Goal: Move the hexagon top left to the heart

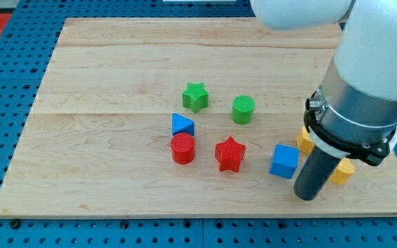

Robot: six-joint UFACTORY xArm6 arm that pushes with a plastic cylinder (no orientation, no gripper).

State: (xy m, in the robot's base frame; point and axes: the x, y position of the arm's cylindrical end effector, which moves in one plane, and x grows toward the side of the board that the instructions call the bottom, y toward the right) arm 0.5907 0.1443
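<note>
Two yellow blocks are partly hidden by my arm at the view's right: one [304,140] shows above and right of the blue cube [284,161], the other [342,172] lies lower right. Their shapes cannot be made out, so I cannot tell which is the hexagon or the heart. My tip [307,196] rests on the board just below and right of the blue cube, left of the lower yellow block. Whether it touches either one is unclear.
A green star [196,96] and a green cylinder [243,109] sit mid-board. A blue triangle [182,125], a red cylinder [182,148] and a red star [229,153] lie below them. The wooden board's bottom edge [205,213] is close under my tip.
</note>
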